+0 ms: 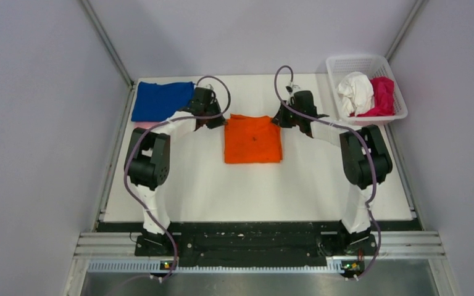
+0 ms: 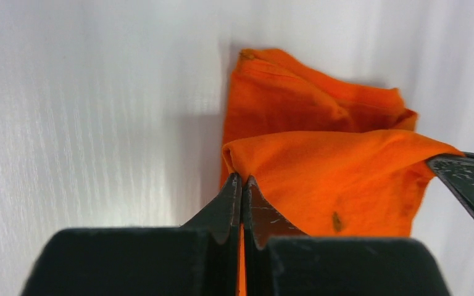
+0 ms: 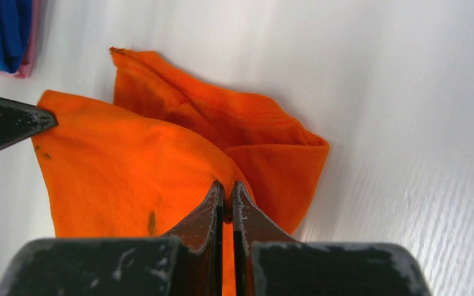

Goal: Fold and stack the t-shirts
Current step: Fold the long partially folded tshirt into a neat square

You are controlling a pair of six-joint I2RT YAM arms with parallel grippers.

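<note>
The bright orange t-shirt [image 1: 252, 139] lies part-folded in the middle of the table. My left gripper [image 1: 220, 121] is shut on its far left corner, seen pinched in the left wrist view [image 2: 242, 179] with the orange cloth [image 2: 345, 179] lifted. My right gripper [image 1: 279, 119] is shut on its far right corner, also seen in the right wrist view [image 3: 228, 185], where the orange cloth [image 3: 123, 179] drapes between both grippers. A folded royal blue t-shirt [image 1: 160, 100] lies at the far left on a pale pink one [image 1: 141, 124]. White [image 1: 355, 91] and magenta [image 1: 381, 95] t-shirts sit crumpled in the basket.
The white lattice basket [image 1: 396, 111] stands at the far right corner. Grey walls close in the table on both sides and at the back. The blue and pink stack shows at the top left of the right wrist view [image 3: 3, 31].
</note>
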